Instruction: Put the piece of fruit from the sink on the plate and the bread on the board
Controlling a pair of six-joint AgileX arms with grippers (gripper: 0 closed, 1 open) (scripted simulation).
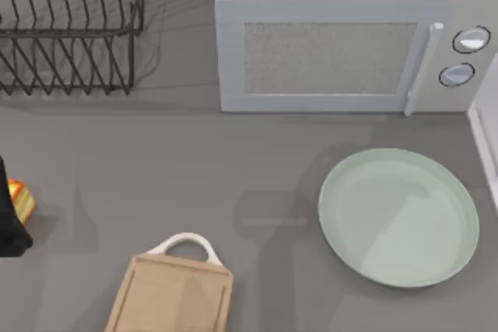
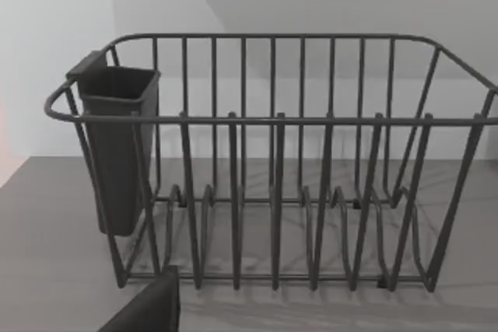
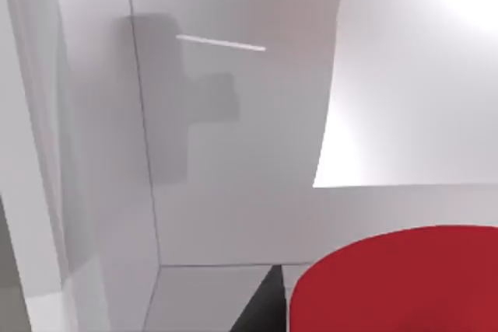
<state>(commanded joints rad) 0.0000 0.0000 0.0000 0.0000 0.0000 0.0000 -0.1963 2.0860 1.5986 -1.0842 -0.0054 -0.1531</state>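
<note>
The red piece of fruit (image 3: 405, 277) looms close in the right wrist view, low inside the white sink (image 3: 233, 153). My right gripper (image 3: 342, 318) is shut on it, with one dark finger (image 3: 261, 312) against its side. At the table's far left edge, the golden bread (image 1: 21, 200) sits right beside my left gripper (image 1: 8, 219); I cannot tell whether it is held. The pale green plate (image 1: 398, 217) lies bare at the right. The wooden board (image 1: 173, 297) with its white handle lies at the front, bare.
A black wire dish rack (image 1: 70, 29) with a dark utensil cup (image 2: 117, 153) stands at the back left. A grey microwave (image 1: 350, 52) fills the back. The sink's white rim (image 1: 486, 138) runs along the right edge. Open grey tabletop lies between board and plate.
</note>
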